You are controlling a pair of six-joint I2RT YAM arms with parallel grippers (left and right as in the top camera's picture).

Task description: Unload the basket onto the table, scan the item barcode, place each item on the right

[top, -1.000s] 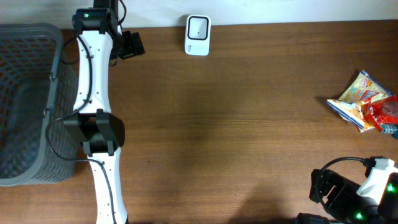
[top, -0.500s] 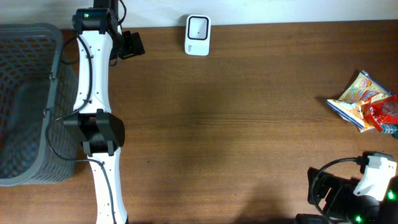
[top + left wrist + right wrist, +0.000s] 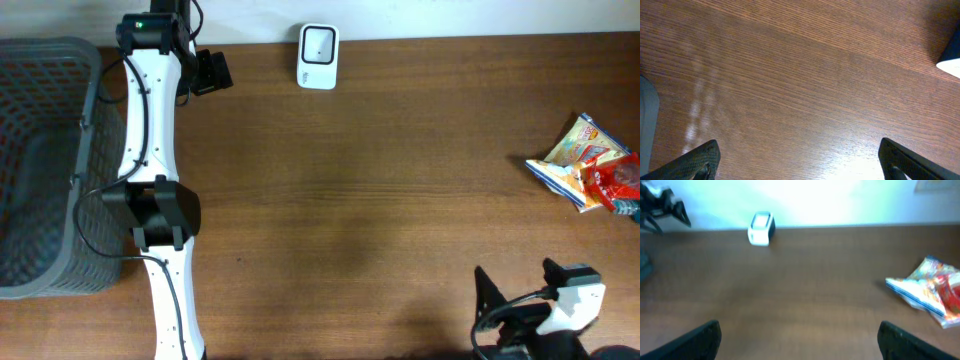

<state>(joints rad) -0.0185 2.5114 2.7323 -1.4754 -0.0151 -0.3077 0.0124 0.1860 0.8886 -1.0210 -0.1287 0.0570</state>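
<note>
Overhead: colourful plastic snack packet (image 3: 590,165) lies on the brown wooden counter (image 3: 400,180), well apart from the right end effector (image 3: 515,285); it and the left end effector (image 3: 797,165) both gape wide, empty.

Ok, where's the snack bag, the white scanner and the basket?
snack bag (image 3: 590,165), overhead view, middle of the wrapper
white scanner (image 3: 318,44), overhead view, its front window
basket (image 3: 45,45), overhead view, far rim
</note>
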